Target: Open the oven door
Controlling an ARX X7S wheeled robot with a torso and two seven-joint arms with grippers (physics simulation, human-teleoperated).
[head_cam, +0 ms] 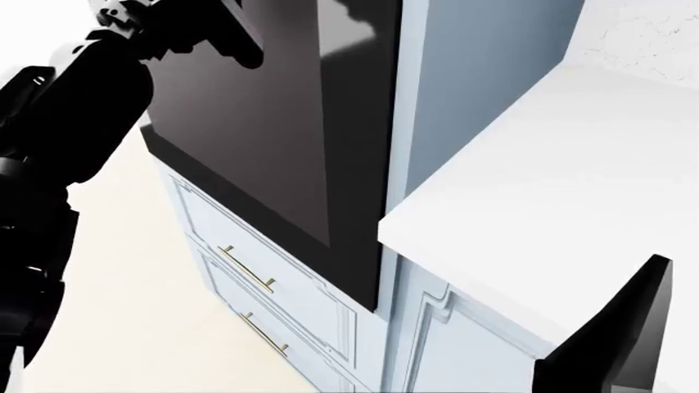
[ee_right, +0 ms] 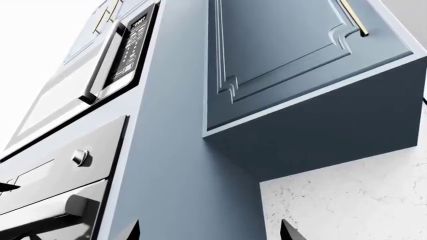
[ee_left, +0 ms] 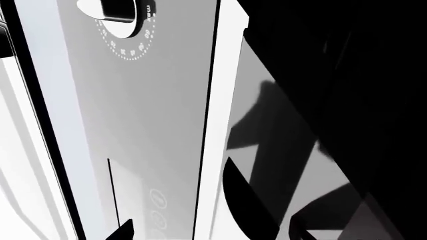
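The oven door [head_cam: 273, 139] is a large glossy dark panel set in pale blue cabinetry. Whether it stands ajar I cannot tell. My left gripper [head_cam: 224, 33] is up at the door's top edge. In the left wrist view its jaws [ee_left: 210, 235] are open, one fingertip [ee_left: 123, 231] over the grey control panel [ee_left: 147, 115] and the other over the dark glass [ee_left: 320, 100]. A white dial knob [ee_left: 117, 15] sits on that panel. My right gripper [head_cam: 623, 327] hangs low at the right, away from the oven; it is open [ee_right: 210, 234] with nothing between its fingers. The oven's bar handle [ee_right: 67, 210] shows in the right wrist view.
A white countertop [head_cam: 546, 180] juts out right of the oven. Two drawers with brass handles [head_cam: 249, 270] lie below the door. A microwave [ee_right: 123, 55] sits above the oven and a blue wall cabinet [ee_right: 287, 55] hangs over the counter. The floor [head_cam: 120, 270] lies at the left.
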